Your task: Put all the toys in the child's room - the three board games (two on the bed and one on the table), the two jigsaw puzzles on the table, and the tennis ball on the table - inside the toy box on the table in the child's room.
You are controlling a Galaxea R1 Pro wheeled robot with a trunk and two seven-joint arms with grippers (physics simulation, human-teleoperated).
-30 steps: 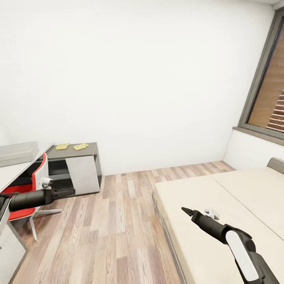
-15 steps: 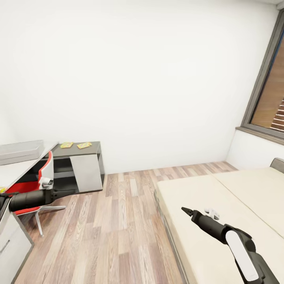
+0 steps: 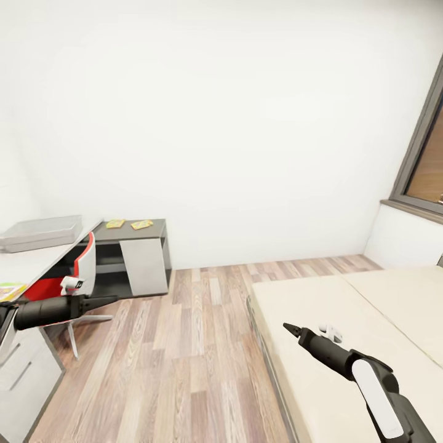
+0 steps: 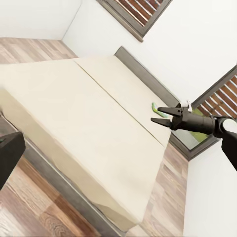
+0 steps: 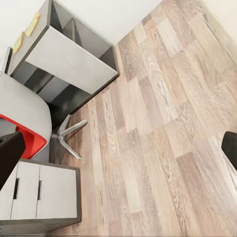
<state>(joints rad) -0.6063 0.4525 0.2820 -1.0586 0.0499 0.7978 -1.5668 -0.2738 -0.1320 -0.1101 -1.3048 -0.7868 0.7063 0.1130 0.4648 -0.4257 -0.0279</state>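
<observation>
white walls and wood-plank floor [image 3: 184, 344] w/ mixed brown and grey boards, matte. pale grey bench [image 3: 27, 264] at left, joined to a lower dark grey cabinet [image 3: 132, 255] w/ a light grey door panel. toy box [image 3: 42, 232], a shallow pale grey tray w/ sloped sides, sits on the bench top. two puzzles [image 3: 128, 224], thin flat yellowish rectangles, lie side by side on the cabinet top, apart from the box. a colourful flat edge [image 3: 11, 289] shows on the bench near the left border; can't tell which toy. red and white chair [image 3: 77, 277] tucked at the bench, star base on the floor. bed [image 3: 344, 326], wide, plain beige mattress, dark grey frame; a green flat item [image 4: 157, 109] lies on it near the headboard, seen from the left wrist.

left gripper [image 3: 107, 300] black, fingers wide apart, seen edge-on as a point, holding nothing, hanging in front of the chair. right gripper [image 3: 289, 328] over the bed edge; from the left wrist cam [image 4: 160, 116] its fingers are parted, holding nothing and touching nothing.

vs 1 s ago: whole view has swung left, cam moved. more bench and its drawers now in sight, less window [image 3: 424, 160], headboard gone from the head view. both arms sit at the same spots in frame.
</observation>
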